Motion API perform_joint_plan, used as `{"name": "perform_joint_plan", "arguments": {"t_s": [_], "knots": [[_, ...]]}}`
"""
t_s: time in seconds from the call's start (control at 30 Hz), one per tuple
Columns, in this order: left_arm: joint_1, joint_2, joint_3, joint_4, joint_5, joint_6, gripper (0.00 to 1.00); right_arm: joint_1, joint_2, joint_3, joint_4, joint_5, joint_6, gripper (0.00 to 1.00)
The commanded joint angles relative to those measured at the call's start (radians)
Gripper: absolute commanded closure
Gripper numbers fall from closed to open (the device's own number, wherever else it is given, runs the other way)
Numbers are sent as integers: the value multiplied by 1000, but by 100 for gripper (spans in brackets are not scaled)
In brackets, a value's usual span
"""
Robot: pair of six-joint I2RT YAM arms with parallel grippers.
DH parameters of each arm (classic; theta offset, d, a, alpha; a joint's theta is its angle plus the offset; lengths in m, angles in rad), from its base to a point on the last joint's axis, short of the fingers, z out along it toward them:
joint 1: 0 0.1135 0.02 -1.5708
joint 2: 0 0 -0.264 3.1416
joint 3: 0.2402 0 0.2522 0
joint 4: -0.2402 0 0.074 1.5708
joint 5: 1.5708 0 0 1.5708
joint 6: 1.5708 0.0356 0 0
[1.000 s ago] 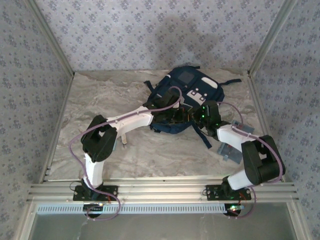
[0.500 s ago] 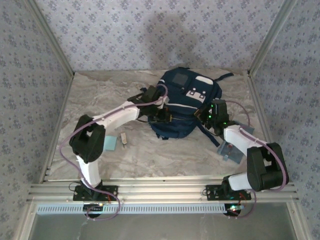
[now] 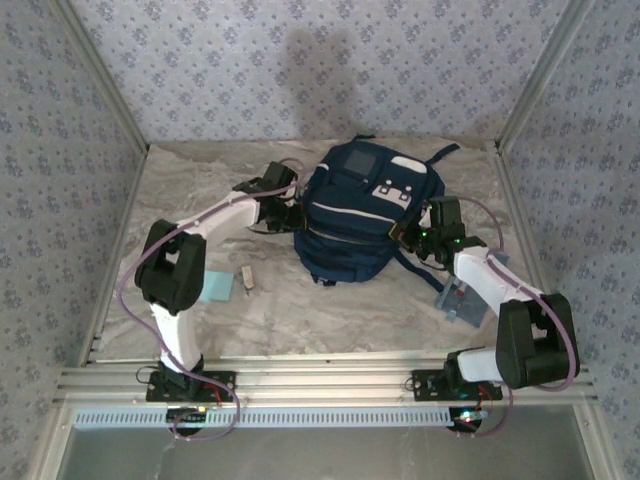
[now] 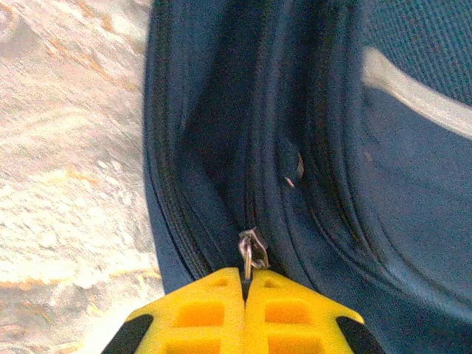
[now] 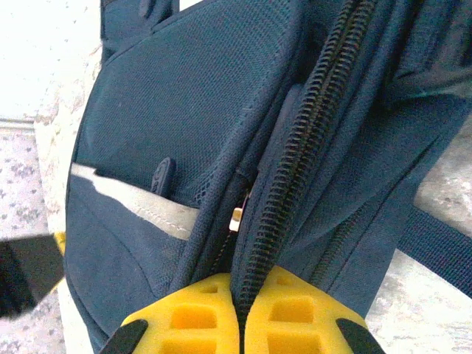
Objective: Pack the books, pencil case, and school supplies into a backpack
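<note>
The navy backpack (image 3: 362,215) lies in the middle of the table, white stripes and grey patch facing up. My left gripper (image 3: 291,216) is at its left side. In the left wrist view that gripper (image 4: 244,274) is shut on a small metal zipper pull (image 4: 251,249). My right gripper (image 3: 409,238) is at the bag's right side, and in the right wrist view it (image 5: 240,286) is shut on the black zipper track (image 5: 295,177). The grey pencil case (image 3: 458,301) lies partly under the right forearm. A light-blue pad (image 3: 214,287) and a beige eraser (image 3: 246,279) lie front left. The books are out of view.
Patterned walls with metal corner posts (image 3: 110,110) close in the marble table (image 3: 200,190) on three sides. A dark strap (image 3: 446,153) trails off the backpack's far right corner. The aluminium rail (image 3: 320,382) with the arm bases runs along the near edge.
Both grippers have swung apart from the bag's front middle, left one leftward, right one rightward. The backpack now lies flatter and fuller. The blue pad has come into view beside the left arm.
</note>
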Motion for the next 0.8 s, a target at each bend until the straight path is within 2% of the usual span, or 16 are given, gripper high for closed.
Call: {"name": "perform_joint_plan", "arguments": {"t_s": [0.0,0.13,0.27,0.47,0.5,0.57,0.67,0.73,0.77], "knots": [[80,30,85,-8,-183,27,100,-21,-24,61,-98,-55,-131,100],[77,12,112,-15,-159,55,100,-59,51,102,-98,-87,-161,100],[63,-66,21,3,-49,51,100,-84,147,189,-85,-66,-237,100],[-45,-211,-139,21,17,0,100,-96,346,377,-93,-34,-291,100],[-68,-228,-157,30,29,-19,100,-97,377,406,-87,-27,-285,91],[-115,-249,-180,63,49,-61,100,-99,431,475,-83,-21,-278,64],[-181,-245,-184,125,79,-120,100,-102,464,538,-110,-3,-262,35],[-219,-220,-162,165,85,-139,100,-99,438,543,-136,28,-252,24],[-234,-204,-143,172,86,-143,100,-97,422,543,-163,49,-251,22]]}}
